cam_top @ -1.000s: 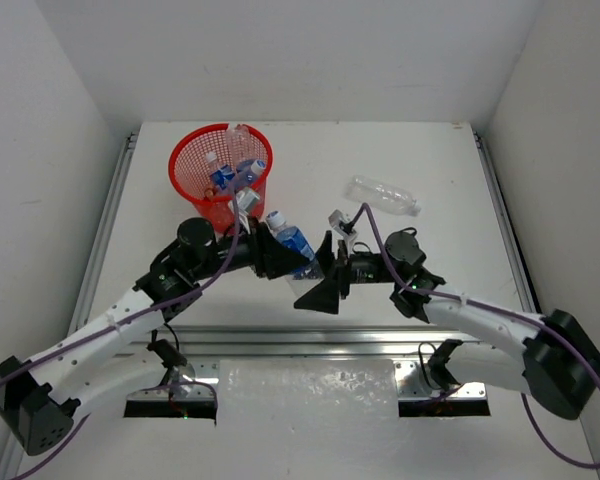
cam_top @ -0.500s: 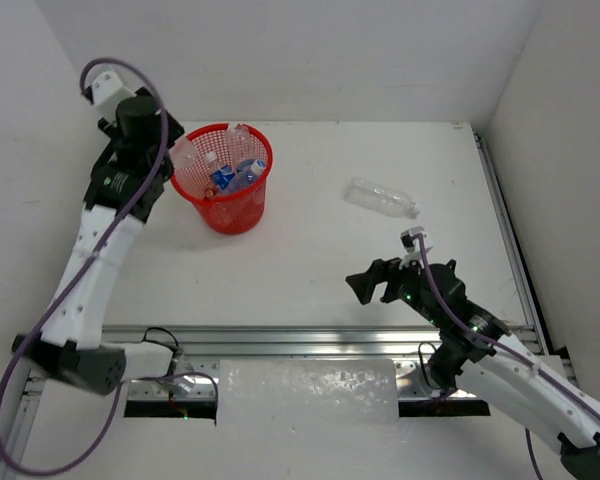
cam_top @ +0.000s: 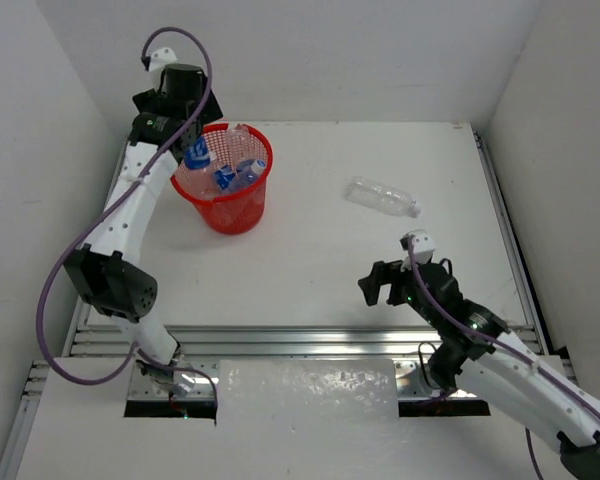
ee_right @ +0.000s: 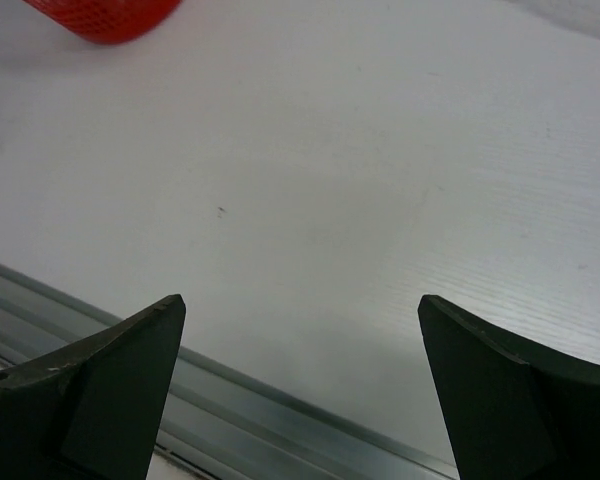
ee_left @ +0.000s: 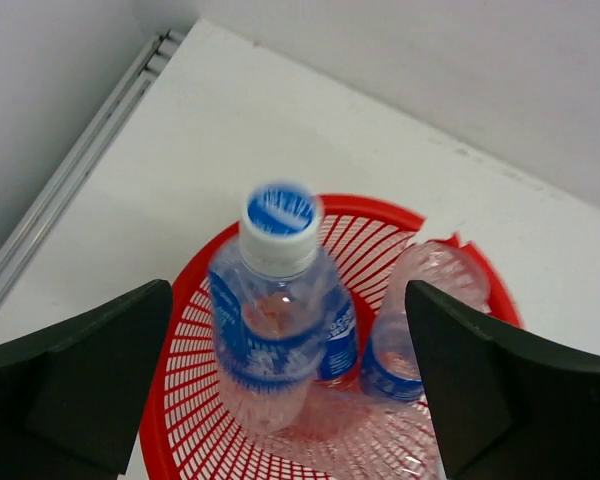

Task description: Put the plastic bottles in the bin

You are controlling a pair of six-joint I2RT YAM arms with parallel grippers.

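The bin (cam_top: 230,212) is a round red mesh basket at the table's far left, with several plastic bottles (cam_top: 242,172) lying in it. My left gripper (cam_top: 190,138) hangs open above its left rim. A blue-labelled, white-capped bottle (ee_left: 275,310) shows blurred between my open fingers, touching neither, over the bin's mesh (ee_left: 195,400). Beside it in the bin lies another blue-labelled bottle (ee_left: 420,320). One clear bottle (cam_top: 382,196) lies on its side on the table, right of centre. My right gripper (cam_top: 380,285) is open and empty, low over the near right table.
Metal rails (cam_top: 280,340) run along the table's near edge and both sides. White walls close in the left, back and right. In the right wrist view my open gripper (ee_right: 302,300) faces bare table, the front rail (ee_right: 280,410) and the bin's base (ee_right: 105,18).
My left arm swung from mid-table up over the bin with the blue-labelled bottle, then opened, and the bottle is loose over the bin. My right arm drew back toward the near right.
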